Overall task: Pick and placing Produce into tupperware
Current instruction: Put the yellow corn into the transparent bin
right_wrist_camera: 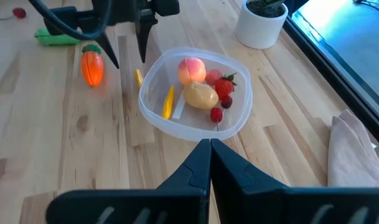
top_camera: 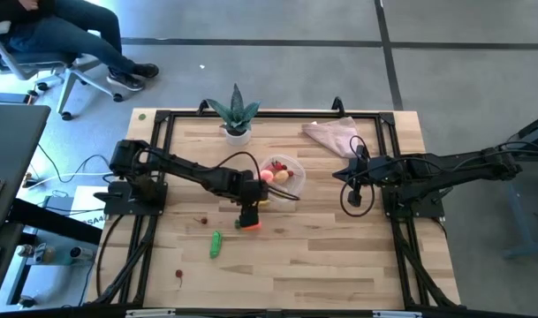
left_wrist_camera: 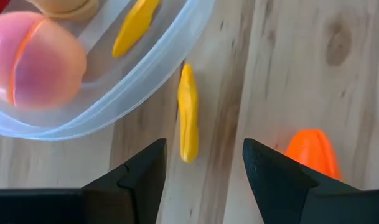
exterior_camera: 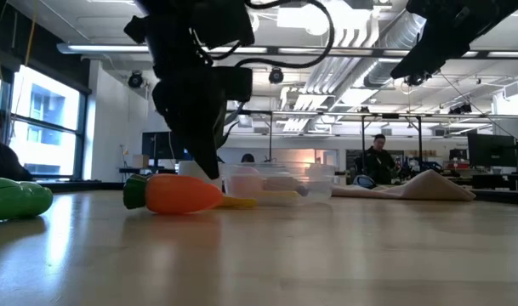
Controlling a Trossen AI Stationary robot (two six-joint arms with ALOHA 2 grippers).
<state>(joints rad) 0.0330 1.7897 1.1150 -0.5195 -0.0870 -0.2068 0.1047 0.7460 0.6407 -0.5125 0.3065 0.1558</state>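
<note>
Altogether two yellow pieces (left_wrist_camera: 188,113), one carrot (left_wrist_camera: 312,152).

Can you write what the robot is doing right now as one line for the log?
left gripper: open over yellow piece beside tupperware | carrot: on table | right gripper: shut, waiting | peach, potato: inside

Bright overhead light, soft shadows

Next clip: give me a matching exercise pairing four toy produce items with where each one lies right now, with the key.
Items:
1. peach
2. carrot
3. cucumber
4. loose yellow piece

Places:
A. on the wood just outside the tupperware rim, ahead of the left gripper
B. inside the tupperware
C. on the table, nearest the front edge
D. on the table beside the left gripper's fingers

Pairs: 1-B, 2-D, 3-C, 4-A
</note>
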